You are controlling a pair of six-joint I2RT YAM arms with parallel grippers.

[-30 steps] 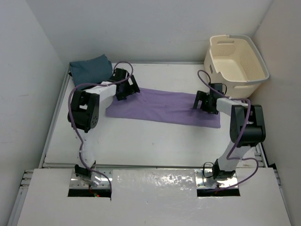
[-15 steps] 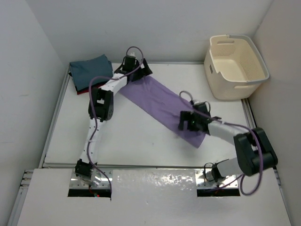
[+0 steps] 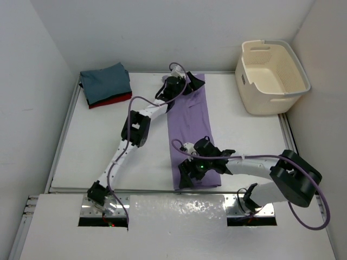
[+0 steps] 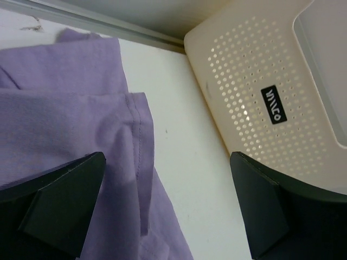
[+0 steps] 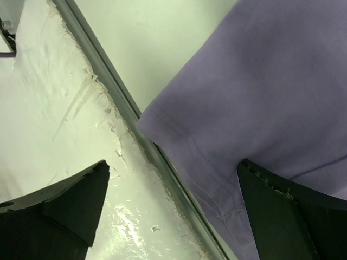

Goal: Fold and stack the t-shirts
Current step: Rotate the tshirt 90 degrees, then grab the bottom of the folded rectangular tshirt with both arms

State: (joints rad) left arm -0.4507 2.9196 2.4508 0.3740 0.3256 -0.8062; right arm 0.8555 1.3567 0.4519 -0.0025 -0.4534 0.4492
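Observation:
A lavender t-shirt [image 3: 190,124], folded into a long strip, lies down the middle of the table from the back rail to the front edge. My left gripper [image 3: 188,85] is at its far end, open, jaws spread wide over the cloth [image 4: 65,108], with the hem between the fingers [image 4: 59,200]. My right gripper [image 3: 188,173] is at the near end, open above the shirt's corner [image 5: 271,81] at the table's front rail. At the back left sits a folded stack, a slate blue-grey t-shirt [image 3: 105,81] on a red one [image 3: 113,101].
A cream plastic tub [image 3: 267,103] stands at the back right corner, close to my left gripper [image 4: 167,162] in the left wrist view, where its perforated wall [image 4: 260,81] shows. The front rail [image 5: 124,103] and a scuffed metal plate [image 5: 54,108] lie under my right gripper [image 5: 173,165].
The lavender shirt has swung from lying across the table to lying front to back. My left gripper moved right along the back edge; my right gripper came toward the front edge.

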